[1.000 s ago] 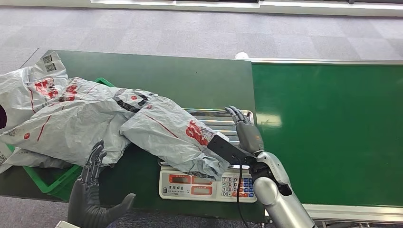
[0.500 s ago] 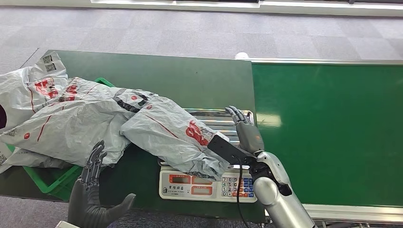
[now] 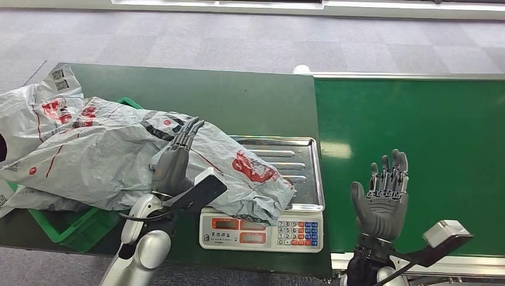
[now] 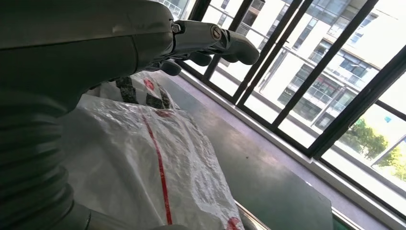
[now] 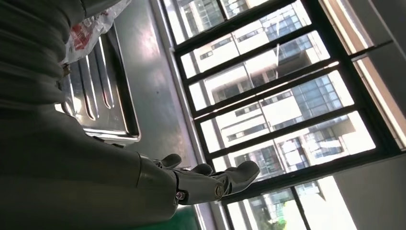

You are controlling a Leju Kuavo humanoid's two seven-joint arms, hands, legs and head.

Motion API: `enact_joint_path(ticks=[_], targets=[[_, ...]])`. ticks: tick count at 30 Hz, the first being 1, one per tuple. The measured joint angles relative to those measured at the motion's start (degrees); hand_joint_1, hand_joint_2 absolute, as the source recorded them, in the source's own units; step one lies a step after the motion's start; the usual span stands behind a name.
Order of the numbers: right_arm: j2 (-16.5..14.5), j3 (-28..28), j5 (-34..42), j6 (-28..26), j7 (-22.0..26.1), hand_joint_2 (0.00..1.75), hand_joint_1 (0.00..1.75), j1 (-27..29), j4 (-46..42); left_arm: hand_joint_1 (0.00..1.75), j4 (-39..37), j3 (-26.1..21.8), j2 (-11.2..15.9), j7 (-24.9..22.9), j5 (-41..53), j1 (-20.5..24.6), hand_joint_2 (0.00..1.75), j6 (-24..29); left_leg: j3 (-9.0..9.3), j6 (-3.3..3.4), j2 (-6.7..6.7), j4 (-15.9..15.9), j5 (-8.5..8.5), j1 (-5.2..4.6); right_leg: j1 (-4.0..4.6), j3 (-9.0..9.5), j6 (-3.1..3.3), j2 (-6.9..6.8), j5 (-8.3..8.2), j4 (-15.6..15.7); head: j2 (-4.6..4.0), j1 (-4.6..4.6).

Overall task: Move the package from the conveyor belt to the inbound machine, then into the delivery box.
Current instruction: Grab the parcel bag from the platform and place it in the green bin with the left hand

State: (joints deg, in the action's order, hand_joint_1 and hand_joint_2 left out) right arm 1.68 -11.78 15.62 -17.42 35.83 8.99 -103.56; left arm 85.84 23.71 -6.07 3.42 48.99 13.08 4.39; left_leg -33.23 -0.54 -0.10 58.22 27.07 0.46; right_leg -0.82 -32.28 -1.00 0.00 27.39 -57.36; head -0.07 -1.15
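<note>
The grey package lies half on the scale, my left hand held above it, fingers straight. Left of it more bags bury the green box. My right hand hangs spread over the conveyor belt.

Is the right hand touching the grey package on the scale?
Apart. Head view: right hand is raised open over the green belt, well clear of the package.
</note>
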Motion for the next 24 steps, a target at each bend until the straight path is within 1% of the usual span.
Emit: enact_joint_path(ticks=[2,4,13,24], targets=[[0.0,0.6,-3.9,0.4,-0.8,1.75,0.00,0.6,-0.7,0.00,-1.0,1.2,0.5,-0.1,-0.5,1.0,1.75,0.3,0.00,0.00,0.02,0.0,-0.01,0.00,0.02,-0.05,0.01,0.02,0.00,0.0,0.00,0.00],[0.0,1.2,-5.3,0.7,-1.1,1.75,0.00,0.9,-1.1,0.00,-1.8,1.9,0.9,-0.2,-0.8,1.7,1.75,0.4,0.00,-0.01,0.01,0.0,-0.02,0.01,0.05,-0.07,0.01,0.03,0.01,0.0,0.00,-0.01],[0.0,2.0,-6.0,1.0,-1.2,1.75,0.00,1.1,-1.8,0.00,-3.7,3.0,1.7,-0.3,-1.0,2.5,1.75,0.4,-0.01,-0.04,0.03,0.0,-0.03,0.05,0.04,-0.11,0.02,0.08,0.02,-0.1,0.00,0.00],[0.0,2.2,-6.0,0.9,-1.2,1.75,0.00,1.1,-1.9,0.00,-4.6,3.4,2.0,-0.4,-1.0,2.9,1.75,0.4,-0.02,-0.04,0.03,0.0,-0.03,0.04,0.03,-0.11,0.02,0.08,0.02,-0.1,0.00,-0.01]])
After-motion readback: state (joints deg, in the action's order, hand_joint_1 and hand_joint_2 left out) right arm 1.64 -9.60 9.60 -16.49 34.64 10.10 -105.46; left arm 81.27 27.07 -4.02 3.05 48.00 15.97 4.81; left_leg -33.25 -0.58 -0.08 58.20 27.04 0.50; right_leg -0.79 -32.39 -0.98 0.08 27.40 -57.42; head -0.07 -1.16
